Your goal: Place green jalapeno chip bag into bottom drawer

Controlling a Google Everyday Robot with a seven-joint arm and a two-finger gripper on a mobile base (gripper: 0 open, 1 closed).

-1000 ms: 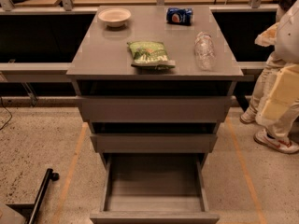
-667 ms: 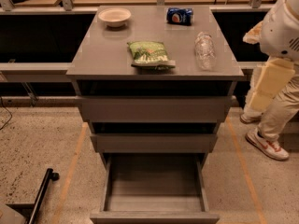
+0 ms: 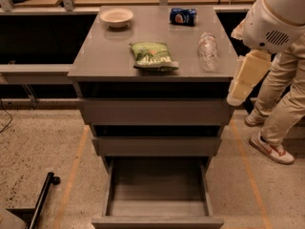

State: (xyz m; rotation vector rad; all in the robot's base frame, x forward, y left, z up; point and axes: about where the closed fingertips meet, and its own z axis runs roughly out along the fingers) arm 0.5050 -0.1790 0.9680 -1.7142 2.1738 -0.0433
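The green jalapeno chip bag [image 3: 152, 56] lies flat on the grey cabinet top [image 3: 105, 56], near the middle of its front half. The bottom drawer [image 3: 157, 221] is pulled out and open, and nothing shows inside it. The two shallower drawers above it are pushed in. My gripper is in view, open. My arm shows too, at the right edge: a white round joint [image 3: 279, 23] and the cream gripper [image 3: 248, 75] hanging beside the cabinet's right front corner, well apart from the bag.
A white bowl [image 3: 116, 17], a blue soda can [image 3: 183, 15] on its side and a clear plastic bottle [image 3: 208, 51] on its side share the cabinet top. A person's legs and shoe [image 3: 271, 149] stand right of the cabinet. A black bar [image 3: 40, 199] lies at lower left.
My arm has swung left, from the right edge to the cabinet's right front corner. The bag, the drawers and the other objects have not moved.
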